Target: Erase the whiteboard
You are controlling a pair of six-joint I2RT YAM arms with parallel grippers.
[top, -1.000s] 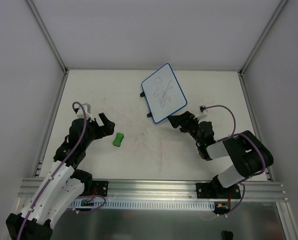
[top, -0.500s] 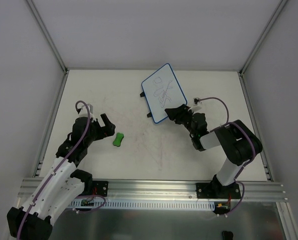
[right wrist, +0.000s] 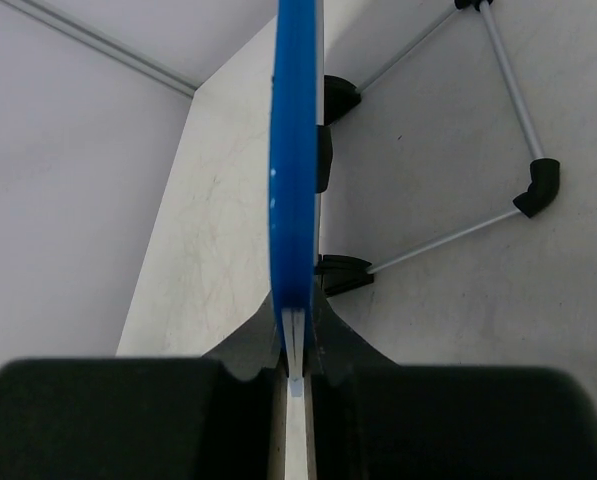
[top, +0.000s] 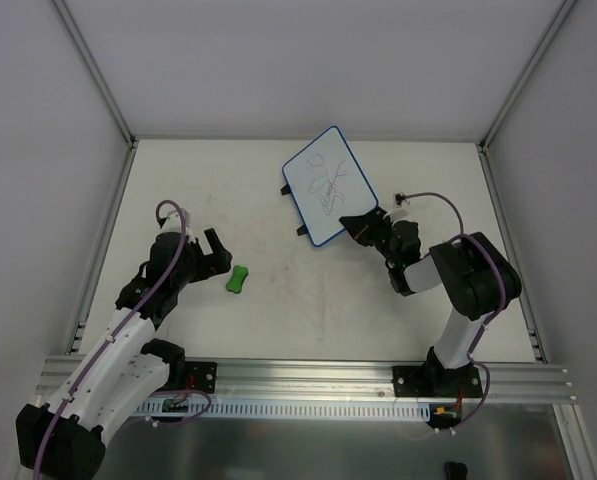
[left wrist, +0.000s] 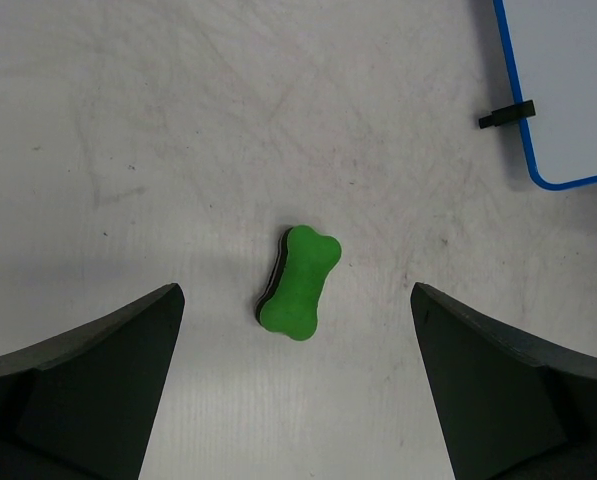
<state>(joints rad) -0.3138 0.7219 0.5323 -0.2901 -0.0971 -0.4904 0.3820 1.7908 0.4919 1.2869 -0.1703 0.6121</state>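
- Right arm reaches low and forward, right tool (top: 364,227) clamped on the near edge of the scribbled whiteboard (top: 326,185).
- Left arm stretches forward, left tool (top: 211,253) spread wide, green eraser (top: 238,279) just ahead between its fingers (left wrist: 98,380).
- Scuffed white surface (top: 278,320), pale walls (top: 278,70) around.

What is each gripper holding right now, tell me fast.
Left gripper: open, empty, eraser ahead of it.
Right gripper: closed on the whiteboard edge.
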